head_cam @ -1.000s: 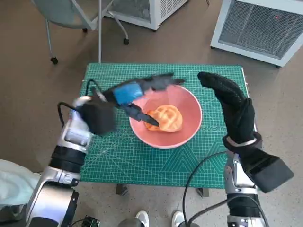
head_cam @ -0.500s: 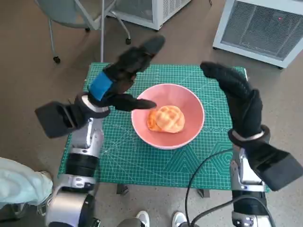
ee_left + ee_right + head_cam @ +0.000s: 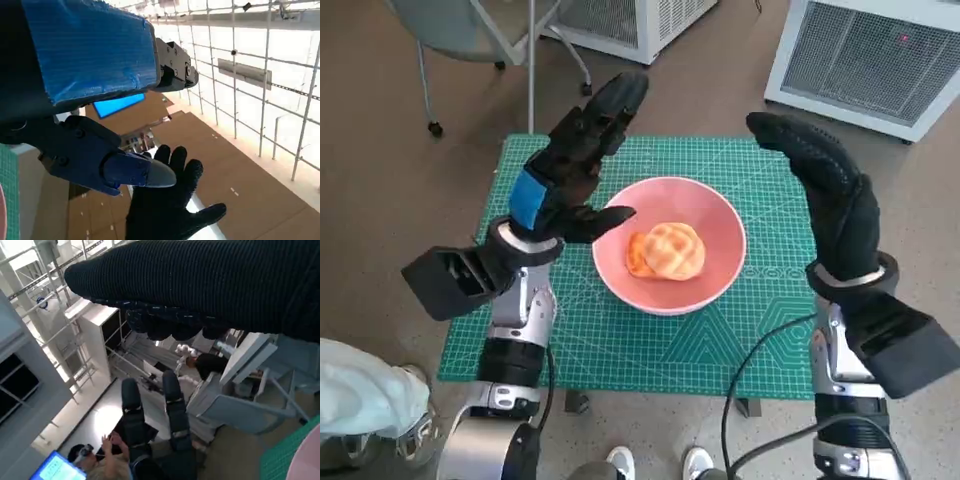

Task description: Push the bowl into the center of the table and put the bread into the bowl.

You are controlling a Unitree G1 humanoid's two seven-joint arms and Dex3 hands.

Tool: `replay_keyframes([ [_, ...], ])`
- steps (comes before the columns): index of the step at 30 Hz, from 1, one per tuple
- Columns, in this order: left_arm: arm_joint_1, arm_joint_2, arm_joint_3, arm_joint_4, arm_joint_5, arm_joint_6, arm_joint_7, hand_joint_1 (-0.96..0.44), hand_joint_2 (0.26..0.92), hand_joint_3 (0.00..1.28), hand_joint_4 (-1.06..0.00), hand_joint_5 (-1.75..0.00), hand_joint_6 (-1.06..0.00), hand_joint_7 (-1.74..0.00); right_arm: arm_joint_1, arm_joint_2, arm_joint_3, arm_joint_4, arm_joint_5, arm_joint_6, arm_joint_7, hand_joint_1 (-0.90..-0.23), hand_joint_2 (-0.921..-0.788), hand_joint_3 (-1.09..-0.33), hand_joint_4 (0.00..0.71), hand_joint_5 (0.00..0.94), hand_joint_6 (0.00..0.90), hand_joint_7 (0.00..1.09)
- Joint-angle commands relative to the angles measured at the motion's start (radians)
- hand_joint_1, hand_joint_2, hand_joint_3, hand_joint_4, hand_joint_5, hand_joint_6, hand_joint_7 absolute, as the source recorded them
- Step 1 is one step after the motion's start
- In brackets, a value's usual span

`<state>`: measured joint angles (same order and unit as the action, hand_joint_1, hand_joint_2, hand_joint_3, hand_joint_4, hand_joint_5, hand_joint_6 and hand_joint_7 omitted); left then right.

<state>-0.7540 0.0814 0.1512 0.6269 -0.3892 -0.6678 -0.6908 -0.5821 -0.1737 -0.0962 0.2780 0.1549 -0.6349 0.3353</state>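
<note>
**Bread in the bowl, both robot hands raised and empty**

The round pink bowl (image 3: 670,243) sits near the middle of the green gridded cutting mat (image 3: 620,340) that covers the small counter (image 3: 500,375). Inside it lies the golden, ridged bread bun (image 3: 667,250), resting on the bowl's floor slightly toward 9 o'clock of the bowl's centre.

The left robot hand (image 3: 570,170), black with blue tape over its back, is lifted above the counter at about 10 o'clock from the bowl. Its fingers (image 3: 610,110) stretch out toward 1 o'clock, spread wide and holding nothing, while its thumb points toward the bowl's rim at 9 o'clock. In the left wrist view the blue-taped back (image 3: 90,45) fills the upper left of the frame and the gloved hand (image 3: 170,200) shows beyond it with its fingers apart.

The right robot hand (image 3: 825,195), in the black knitted glove, is raised at 3 o'clock from the bowl, palm turned toward the bowl, wide and empty. The right wrist view shows the glove (image 3: 200,285) as a dark band, the left hand's black fingers (image 3: 170,405), and a seated person (image 3: 100,460) at a laptop.

On the floor beyond the counter stand a white ventilated cabinet (image 3: 870,60) at 1 o'clock and a wheeled chair (image 3: 470,40) at 11 o'clock.
</note>
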Motion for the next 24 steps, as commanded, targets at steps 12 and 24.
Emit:
replay_keyframes([
  [12,-0.013,0.023,-0.002,0.033,0.015,0.011,-0.018,-0.65,0.921,0.32,-0.05,0.00,-0.20,-0.03,-0.002,-0.015,-0.005,0.001,-0.004,0.031,-0.012,-0.699,-0.921,-0.765,0.128,0.000,-0.001,0.42],
  [24,-0.007,0.025,-0.006,0.025,0.037,0.004,0.004,-0.66,0.921,0.32,-0.04,0.00,-0.18,-0.03,-0.004,-0.017,-0.010,-0.015,0.001,0.055,-0.021,-0.702,-0.921,-0.761,0.129,0.000,-0.001,0.42],
])
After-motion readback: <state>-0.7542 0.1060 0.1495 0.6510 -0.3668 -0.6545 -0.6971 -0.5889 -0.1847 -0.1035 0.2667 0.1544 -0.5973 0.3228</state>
